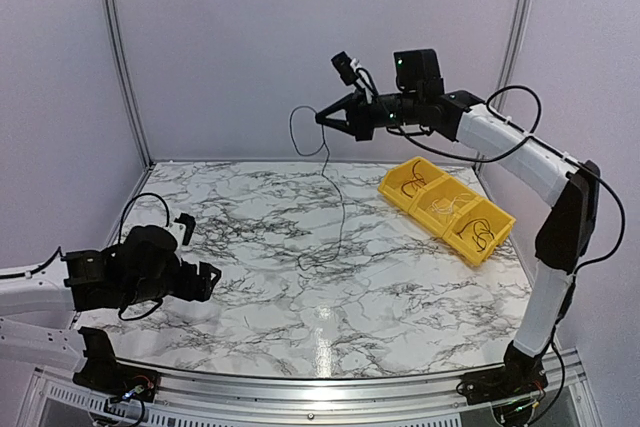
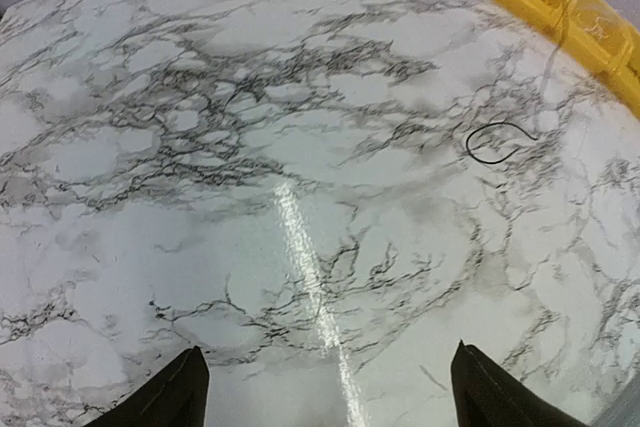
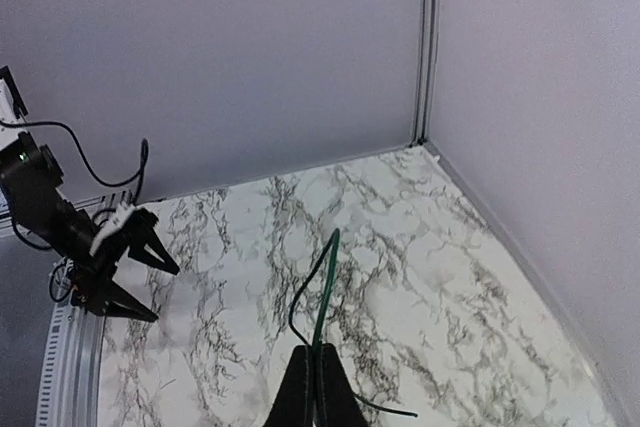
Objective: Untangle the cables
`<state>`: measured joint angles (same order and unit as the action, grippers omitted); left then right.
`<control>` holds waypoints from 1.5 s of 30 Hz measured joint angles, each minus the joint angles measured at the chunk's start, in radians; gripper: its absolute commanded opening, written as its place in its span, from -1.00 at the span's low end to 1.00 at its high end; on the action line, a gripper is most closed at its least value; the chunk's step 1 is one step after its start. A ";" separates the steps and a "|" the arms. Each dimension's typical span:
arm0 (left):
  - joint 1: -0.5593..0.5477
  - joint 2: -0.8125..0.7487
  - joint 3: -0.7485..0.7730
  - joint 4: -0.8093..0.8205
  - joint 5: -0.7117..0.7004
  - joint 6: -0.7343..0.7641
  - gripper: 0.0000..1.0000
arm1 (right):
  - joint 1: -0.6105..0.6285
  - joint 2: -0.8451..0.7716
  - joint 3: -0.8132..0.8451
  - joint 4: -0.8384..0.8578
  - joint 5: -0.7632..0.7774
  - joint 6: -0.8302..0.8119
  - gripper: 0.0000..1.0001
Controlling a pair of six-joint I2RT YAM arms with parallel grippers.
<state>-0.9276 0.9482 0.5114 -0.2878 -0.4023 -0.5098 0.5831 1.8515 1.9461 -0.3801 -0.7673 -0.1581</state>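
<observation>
My right gripper (image 1: 322,120) is raised high over the back of the table and is shut on a thin black cable (image 1: 342,207). The cable loops beside the fingers and hangs down, its lower end resting on the marble table (image 1: 250,317). In the right wrist view the closed gripper (image 3: 318,357) pinches the cable (image 3: 322,292), which looks greenish there. My left gripper (image 1: 200,247) is open and empty, low at the table's left side. In the left wrist view the gripper (image 2: 325,392) is wide open, and the cable's resting end curls into a loop (image 2: 468,144) far ahead.
A yellow three-compartment bin (image 1: 400,190) stands at the back right with more thin black cables (image 1: 481,234) in it. Its corner shows in the left wrist view (image 2: 530,2). Grey walls close the back and sides. The left arm (image 3: 80,237) shows in the right wrist view.
</observation>
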 measured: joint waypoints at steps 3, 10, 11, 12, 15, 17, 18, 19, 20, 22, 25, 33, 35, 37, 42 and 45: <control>0.009 -0.111 0.024 0.010 0.056 0.024 0.68 | 0.000 0.008 -0.119 -0.006 -0.006 -0.003 -1.00; 0.012 -0.082 0.103 0.209 0.072 0.077 0.47 | 0.027 0.018 -0.224 0.005 -0.036 0.051 -1.00; 0.012 -0.036 0.118 0.260 0.080 0.097 0.45 | 0.037 0.018 -0.217 0.007 -0.041 0.056 -1.00; 0.011 0.018 0.136 0.310 0.096 0.120 0.42 | 0.048 0.019 -0.206 0.008 -0.047 0.060 -1.00; 0.010 0.183 0.192 0.426 0.128 0.193 0.36 | 0.070 0.027 -0.178 0.015 -0.062 0.076 -1.00; 0.009 0.297 0.242 0.479 0.134 0.238 0.39 | 0.084 0.028 -0.167 0.029 -0.066 0.095 -1.00; 0.006 0.338 0.259 0.502 0.132 0.250 0.40 | 0.091 0.028 -0.160 0.029 -0.069 0.103 -1.00; 0.003 0.384 0.276 0.537 0.118 0.262 0.40 | 0.096 0.029 -0.149 0.027 -0.074 0.109 -1.00; 0.001 0.418 0.283 0.573 0.103 0.270 0.41 | 0.101 0.032 -0.133 0.026 -0.081 0.116 -1.00; -0.002 0.465 0.285 0.629 0.070 0.280 0.42 | 0.110 0.035 -0.100 0.029 -0.097 0.125 -1.00; -0.003 0.529 0.288 0.710 0.029 0.294 0.42 | 0.120 0.035 -0.077 0.030 -0.111 0.123 -1.00; -0.003 0.647 0.351 0.854 -0.001 0.325 0.27 | 0.124 0.036 -0.077 0.021 -0.125 0.106 -1.00; -0.003 0.660 0.366 0.878 -0.008 0.338 0.11 | 0.124 0.036 -0.077 0.021 -0.129 0.103 -1.00; -0.002 0.676 0.384 0.895 -0.013 0.343 -0.04 | 0.125 0.036 -0.077 0.021 -0.134 0.101 -1.00; 0.011 0.745 0.410 0.964 -0.006 0.351 -0.30 | 0.126 0.041 -0.037 0.009 -0.145 0.103 -1.00; 0.018 0.809 0.423 1.001 0.005 0.338 -0.40 | 0.126 0.047 0.043 -0.002 -0.151 0.109 -1.00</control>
<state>-0.9096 1.7576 0.9344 0.7128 -0.3977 -0.1722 0.7090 1.8988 1.9888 -0.3824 -0.9180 -0.0486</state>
